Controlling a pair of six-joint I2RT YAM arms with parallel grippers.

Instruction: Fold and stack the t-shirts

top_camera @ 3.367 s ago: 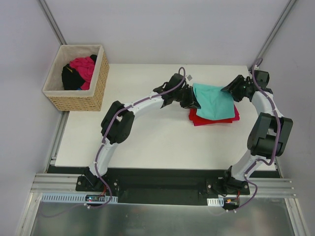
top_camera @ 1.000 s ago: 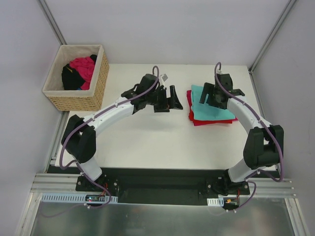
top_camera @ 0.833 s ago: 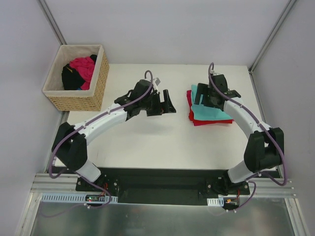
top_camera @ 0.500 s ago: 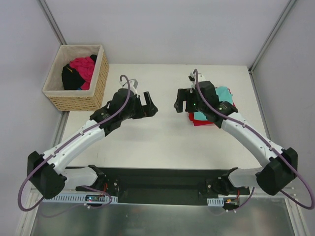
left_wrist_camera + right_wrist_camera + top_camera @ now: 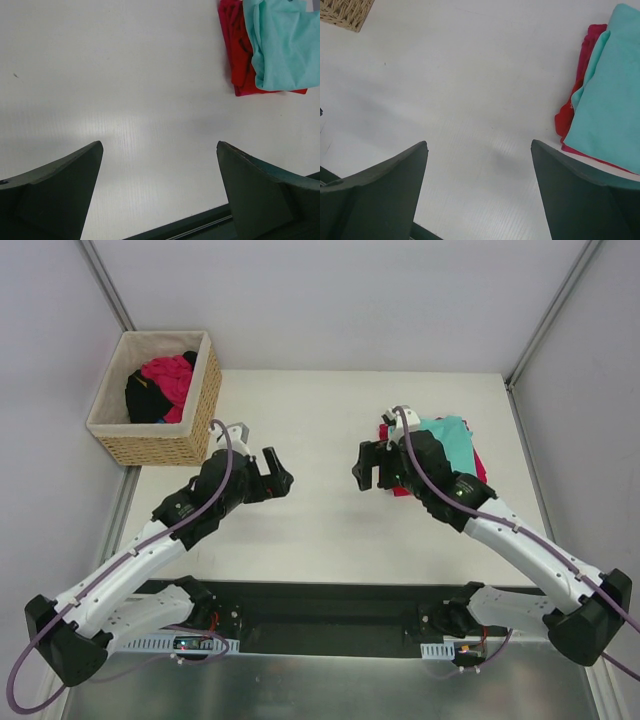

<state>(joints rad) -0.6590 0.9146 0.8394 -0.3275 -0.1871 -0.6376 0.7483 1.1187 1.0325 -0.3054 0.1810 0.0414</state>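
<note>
Stack: teal t-shirt folded, lying on a folded red t-shirt; right of centre in the overhead view, on the table; a pink edge shows beneath the teal at the upper right of the right wrist view, possibly a third shirt, hard to tell
Basket: wicker basket at the upper left of the overhead view; pink cloth and black cloth bundled inside, unfolded
Progress: at least two shirts folded and stacked; by my reckoning the basket's contents are yet to be fetched, folded and added
Left gripper: left of centre, over bare table between basket and stack; jaws spread wide, nothing between them, touching nothing
Right gripper: just left of the stack, over bare table; jaws wide apart, empty; the stack lies clear of its fingers
</note>
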